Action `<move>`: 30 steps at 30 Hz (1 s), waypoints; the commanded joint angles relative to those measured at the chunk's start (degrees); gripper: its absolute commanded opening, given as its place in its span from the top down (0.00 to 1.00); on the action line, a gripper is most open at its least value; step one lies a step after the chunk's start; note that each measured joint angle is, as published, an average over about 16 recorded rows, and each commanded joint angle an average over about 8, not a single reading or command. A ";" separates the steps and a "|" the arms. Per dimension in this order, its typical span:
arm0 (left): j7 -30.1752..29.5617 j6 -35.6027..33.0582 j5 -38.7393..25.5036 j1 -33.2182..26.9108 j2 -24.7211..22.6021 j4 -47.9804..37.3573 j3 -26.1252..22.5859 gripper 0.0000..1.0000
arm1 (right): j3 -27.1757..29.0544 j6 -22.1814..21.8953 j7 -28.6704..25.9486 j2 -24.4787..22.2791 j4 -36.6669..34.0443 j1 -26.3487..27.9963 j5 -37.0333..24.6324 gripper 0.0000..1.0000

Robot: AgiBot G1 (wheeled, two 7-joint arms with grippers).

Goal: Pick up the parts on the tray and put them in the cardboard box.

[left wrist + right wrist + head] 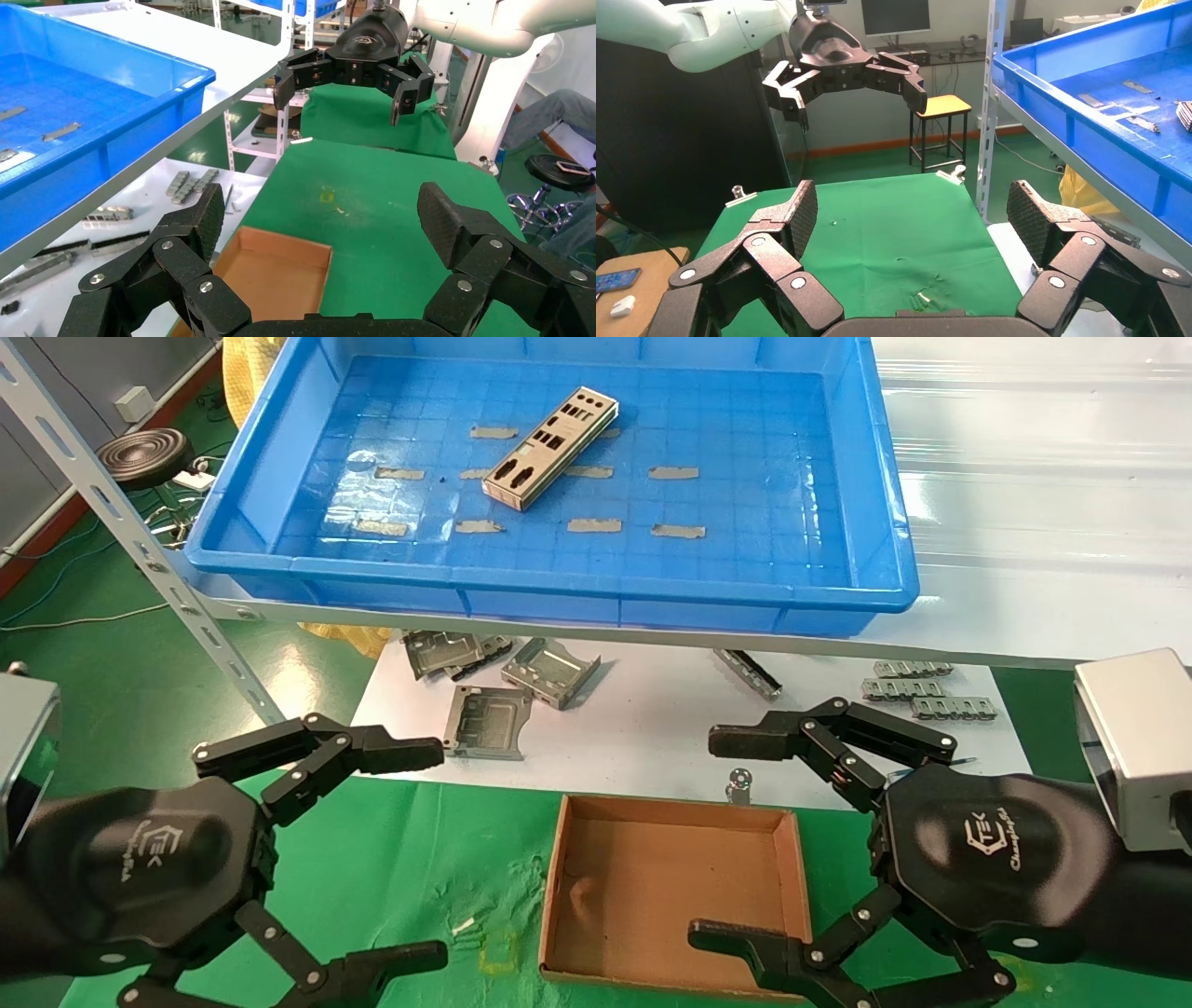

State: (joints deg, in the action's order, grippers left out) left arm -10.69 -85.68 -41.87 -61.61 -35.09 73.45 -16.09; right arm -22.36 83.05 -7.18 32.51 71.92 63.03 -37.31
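Note:
One silver metal part [551, 447] with punched cutouts lies at an angle on the floor of the blue tray [559, 590], which sits on a raised shelf at the back. The brown cardboard box [670, 887] stands empty on the green cloth between my two grippers. My left gripper [433, 851] is open and empty to the left of the box. My right gripper [710, 837] is open and empty at the box's right edge. The left wrist view shows the left gripper [320, 225] beside the box [274, 274]. The right wrist view shows the right gripper [912, 217] above green cloth.
Boxy grey brackets [489, 719] and ridged grey strips [917, 696] lie on a white sheet under the shelf, beyond the box. A slanted metal shelf post [140, 542] stands at the left. Grey tape strips [675, 473] dot the tray floor.

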 commanded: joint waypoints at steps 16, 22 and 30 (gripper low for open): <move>0.00 0.00 0.00 0.00 0.00 0.00 0.00 0.00 | 0.00 0.00 0.00 0.00 0.00 0.00 0.00 0.62; 0.00 0.00 0.00 0.00 0.00 0.00 0.00 0.00 | 0.00 0.00 0.00 0.00 0.00 0.00 0.00 1.00; 0.00 0.00 0.00 0.00 0.00 0.00 0.00 0.00 | 0.00 0.00 0.00 0.00 0.00 0.00 0.00 1.00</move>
State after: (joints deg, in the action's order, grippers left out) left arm -10.69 -85.68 -41.87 -61.61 -35.09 73.45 -16.09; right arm -22.36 83.05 -7.18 32.51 71.92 63.03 -37.31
